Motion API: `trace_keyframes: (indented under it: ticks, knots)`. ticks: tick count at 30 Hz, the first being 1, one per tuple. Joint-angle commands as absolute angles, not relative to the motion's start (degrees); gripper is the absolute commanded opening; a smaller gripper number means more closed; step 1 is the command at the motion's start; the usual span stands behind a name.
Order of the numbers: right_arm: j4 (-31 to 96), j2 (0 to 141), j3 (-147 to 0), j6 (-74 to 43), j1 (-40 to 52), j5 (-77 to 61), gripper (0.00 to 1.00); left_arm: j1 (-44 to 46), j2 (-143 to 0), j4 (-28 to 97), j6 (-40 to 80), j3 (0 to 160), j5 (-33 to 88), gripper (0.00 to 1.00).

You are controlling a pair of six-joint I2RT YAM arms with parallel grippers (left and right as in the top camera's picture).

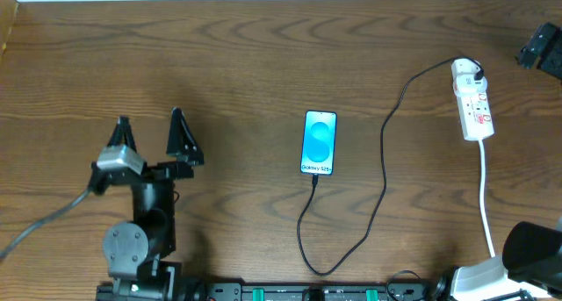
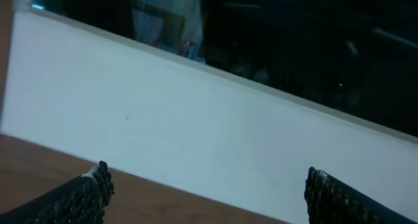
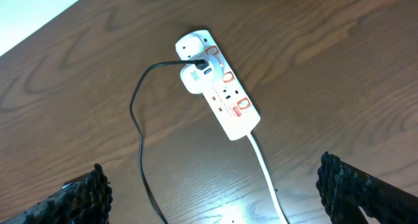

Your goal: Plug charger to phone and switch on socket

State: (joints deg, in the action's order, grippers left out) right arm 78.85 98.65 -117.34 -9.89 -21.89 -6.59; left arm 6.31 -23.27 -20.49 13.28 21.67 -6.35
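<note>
The phone [image 1: 319, 143] lies flat mid-table with its blue screen lit. The charger's black cable [image 1: 384, 174] runs from the phone's bottom edge, loops toward the front and goes up to the socket [image 1: 472, 103], a white power strip at the far right. In the right wrist view the cable [image 3: 138, 152] ends at a white adapter plugged into the strip [image 3: 225, 100]. I cannot tell the position of the red-marked switches. My left gripper [image 1: 149, 130] is open and empty, left of the phone, and faces the white back wall [image 2: 206, 170]. My right gripper [image 3: 212, 166] is open and empty, above the table, to the right of the strip.
The strip's white cord [image 1: 484, 196] runs toward the front right, where the right arm [image 1: 531, 253] stands. My right gripper's black finger hovers at the far right edge. A white wall [image 2: 196, 106] borders the table's far side.
</note>
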Motion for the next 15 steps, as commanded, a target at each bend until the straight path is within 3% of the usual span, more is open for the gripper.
trace_keyframes:
  ticks: [1,15]
  knots:
    - [79.0,98.3,-117.5,-10.3,-21.9,-6.3,0.99,5.2,-19.0,-21.0,14.0,18.1,-6.5,0.95]
    - [79.0,98.3,-117.5,-10.3,-21.9,-6.3,0.99,2.0,-4.0,-23.0,18.1,1.3,-5.5,0.95]
